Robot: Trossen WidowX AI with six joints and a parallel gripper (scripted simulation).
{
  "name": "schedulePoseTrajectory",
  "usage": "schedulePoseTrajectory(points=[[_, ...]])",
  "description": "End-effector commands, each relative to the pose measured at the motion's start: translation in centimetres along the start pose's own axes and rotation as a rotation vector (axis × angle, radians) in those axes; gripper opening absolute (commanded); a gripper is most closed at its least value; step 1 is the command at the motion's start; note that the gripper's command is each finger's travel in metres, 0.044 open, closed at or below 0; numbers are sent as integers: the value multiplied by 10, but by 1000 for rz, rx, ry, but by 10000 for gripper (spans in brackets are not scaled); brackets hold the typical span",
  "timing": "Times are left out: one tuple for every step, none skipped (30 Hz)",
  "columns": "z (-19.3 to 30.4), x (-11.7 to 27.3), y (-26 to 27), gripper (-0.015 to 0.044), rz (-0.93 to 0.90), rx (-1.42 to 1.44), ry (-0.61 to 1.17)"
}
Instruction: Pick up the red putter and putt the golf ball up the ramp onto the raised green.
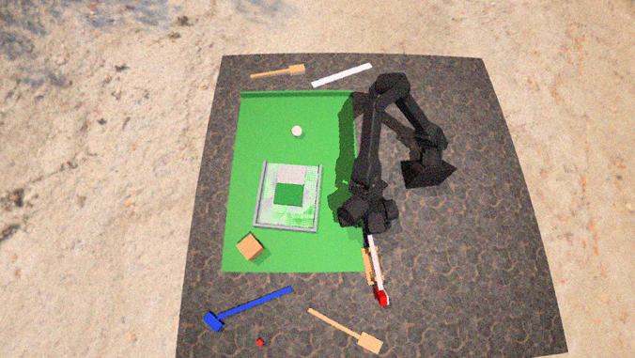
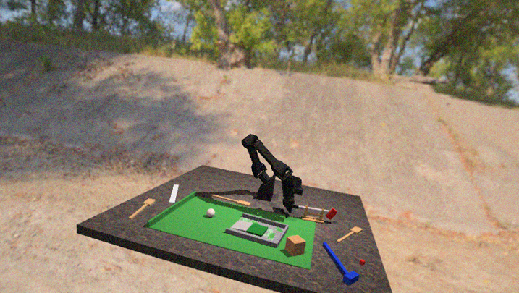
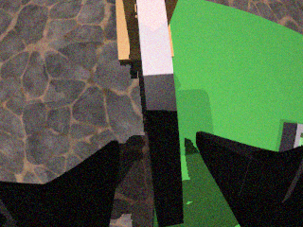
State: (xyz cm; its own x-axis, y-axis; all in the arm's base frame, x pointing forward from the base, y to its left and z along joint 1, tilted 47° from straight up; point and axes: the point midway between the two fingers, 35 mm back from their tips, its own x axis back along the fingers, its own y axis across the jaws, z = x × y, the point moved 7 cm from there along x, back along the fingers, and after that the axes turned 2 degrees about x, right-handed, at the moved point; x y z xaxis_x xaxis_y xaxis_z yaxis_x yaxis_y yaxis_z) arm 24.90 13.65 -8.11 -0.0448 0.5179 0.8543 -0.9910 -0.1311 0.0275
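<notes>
The red putter (image 1: 380, 298) (image 2: 330, 213) (image 3: 156, 47) has a red head, white shaft and black grip. Its shaft rests on a wooden stand (image 1: 367, 258) (image 3: 122, 38) beside the green mat. My gripper (image 2: 289, 209) (image 3: 158, 142) is partly open, with its fingers on both sides of the black grip; gaps show on both sides in the wrist view. The white golf ball (image 1: 296, 130) (image 2: 210, 213) lies on the green mat (image 1: 260, 140). The pale ramp (image 1: 291, 173) leads up to the raised green (image 1: 289, 194) (image 2: 257, 229) inside a grey-walled frame (image 1: 318, 205).
A wooden block (image 1: 250, 246) (image 2: 295, 245) sits on the mat near the frame. A blue mallet (image 1: 254, 303) (image 2: 334, 258), a small red cube (image 1: 260, 342) (image 2: 362, 261), several wooden mallets and a white bar (image 1: 342, 74) (image 2: 173, 193) lie around the mat.
</notes>
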Motion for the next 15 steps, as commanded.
schedulePoseTrajectory(points=[[0,0,0,177,1,-1,-1],[0,0,0,151,1,-1,-1],[0,0,0,125,1,-1,-1],[0,0,0,99,1,-1,-1],[0,0,0,72,1,-1,-1],[0,0,0,46,1,-1,-1],[0,0,0,20,1,-1,-1],[0,0,0,13,1,-1,-1],[0,0,0,7,1,-1,-1],[0,0,0,0,1,-1,-1],[0,0,0,0,1,-1,-1],[0,0,0,0,1,-1,-1],[0,0,0,0,1,-1,-1],[0,2,0,0,1,-1,-1],[-1,4,-1,0,1,0,-1]])
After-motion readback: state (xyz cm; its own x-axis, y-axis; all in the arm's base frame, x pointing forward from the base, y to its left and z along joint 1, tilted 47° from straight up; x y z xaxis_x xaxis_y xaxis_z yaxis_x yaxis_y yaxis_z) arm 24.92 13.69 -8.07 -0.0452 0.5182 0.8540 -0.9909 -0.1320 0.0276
